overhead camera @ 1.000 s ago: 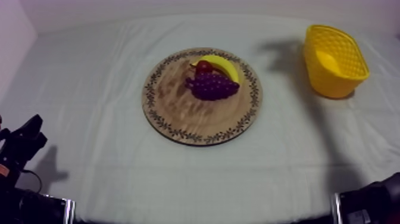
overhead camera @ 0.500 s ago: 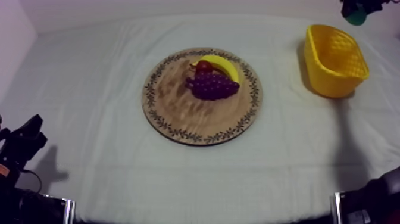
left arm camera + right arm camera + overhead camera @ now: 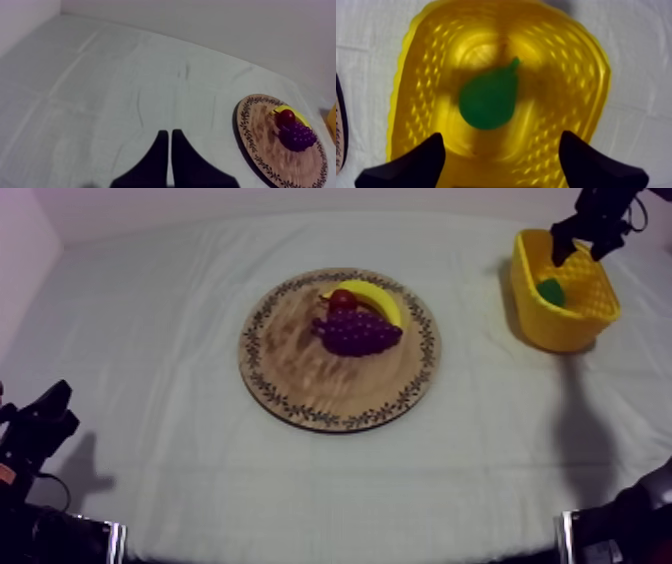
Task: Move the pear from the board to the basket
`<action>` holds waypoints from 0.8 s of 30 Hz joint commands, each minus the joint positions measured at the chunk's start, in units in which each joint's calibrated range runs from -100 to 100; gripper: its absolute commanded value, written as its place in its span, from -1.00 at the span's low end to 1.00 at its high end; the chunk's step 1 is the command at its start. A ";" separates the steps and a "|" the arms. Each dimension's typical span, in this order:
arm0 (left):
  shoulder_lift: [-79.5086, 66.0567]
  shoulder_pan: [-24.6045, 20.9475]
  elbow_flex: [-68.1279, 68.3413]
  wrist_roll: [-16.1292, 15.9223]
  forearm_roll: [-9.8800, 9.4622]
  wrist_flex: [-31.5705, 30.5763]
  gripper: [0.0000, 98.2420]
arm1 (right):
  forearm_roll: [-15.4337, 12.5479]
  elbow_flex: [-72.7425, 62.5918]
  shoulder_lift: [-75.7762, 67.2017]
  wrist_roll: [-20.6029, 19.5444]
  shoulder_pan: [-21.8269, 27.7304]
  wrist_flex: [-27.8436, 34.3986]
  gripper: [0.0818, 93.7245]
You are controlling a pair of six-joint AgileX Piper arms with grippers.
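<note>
One pear (image 3: 486, 100) lies in the yellow basket (image 3: 576, 75), far right corner of the table (image 3: 150, 338), right claw (image 3: 501, 137) wide above. Probably light, slippery; hold its fat middle.

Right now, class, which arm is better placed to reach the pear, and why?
Right. The right end effector hangs open directly over the yellow basket holding the pear; the left end effector sits shut, left of the wooden board.

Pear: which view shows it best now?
Right wrist view: the pear is seen whole from above, inside the yellow basket, under the open right gripper. The top view gives a small green patch in the basket, below that gripper.
</note>
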 commanded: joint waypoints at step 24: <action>0.02 0.01 -0.02 -0.02 -0.03 0.00 -1.00 | -2.42 10.19 -32.66 -0.57 -3.41 -10.71 -0.16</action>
